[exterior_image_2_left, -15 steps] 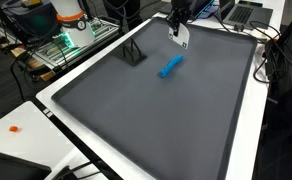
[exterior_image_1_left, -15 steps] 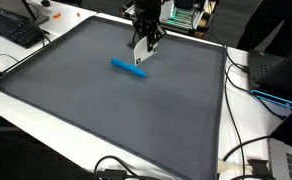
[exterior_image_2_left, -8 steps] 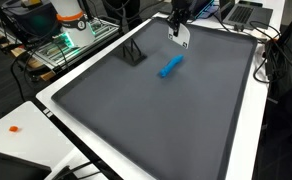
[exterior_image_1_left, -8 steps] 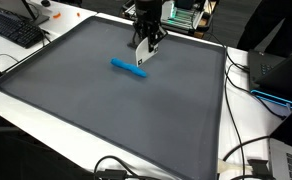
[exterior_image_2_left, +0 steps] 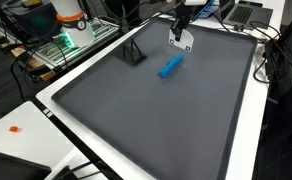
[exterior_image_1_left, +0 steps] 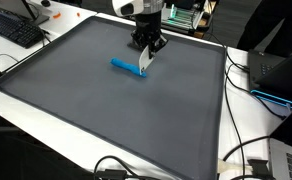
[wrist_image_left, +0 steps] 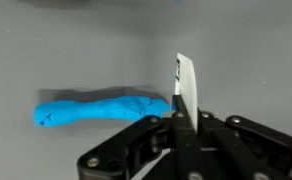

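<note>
Cables [exterior_image_1_left: 248, 150] curl by the edge of the table, just off the big gray mat [exterior_image_1_left: 96, 115]. A black keyboard [exterior_image_1_left: 16, 28] sits past one corner of the mat. A laptop [exterior_image_2_left: 241, 12] sits past another. A small black stand [exterior_image_2_left: 133, 52] is on the mat, well apart from the claw. A tiny orange thing [exterior_image_2_left: 15, 128] lies on the white table, far from everything else.

The claw [exterior_image_1_left: 146, 52] hangs over the far part of the mat, pointing down. Its two fingers are pressed close together on a thin white card [exterior_image_1_left: 144, 63]. The card sticks out below the fingers, and you can see this in the wrist view [wrist_image_left: 186, 85] too.

A long blue roll [exterior_image_1_left: 128, 67] lies flat on the mat, just beside the card. In the wrist view, one end of the blue roll [wrist_image_left: 101, 108] comes right up to the card's edge. I cannot tell if they touch. In an exterior view the roll [exterior_image_2_left: 170, 67] lies near the claw [exterior_image_2_left: 181, 30], a bit closer to the middle of the mat.
</note>
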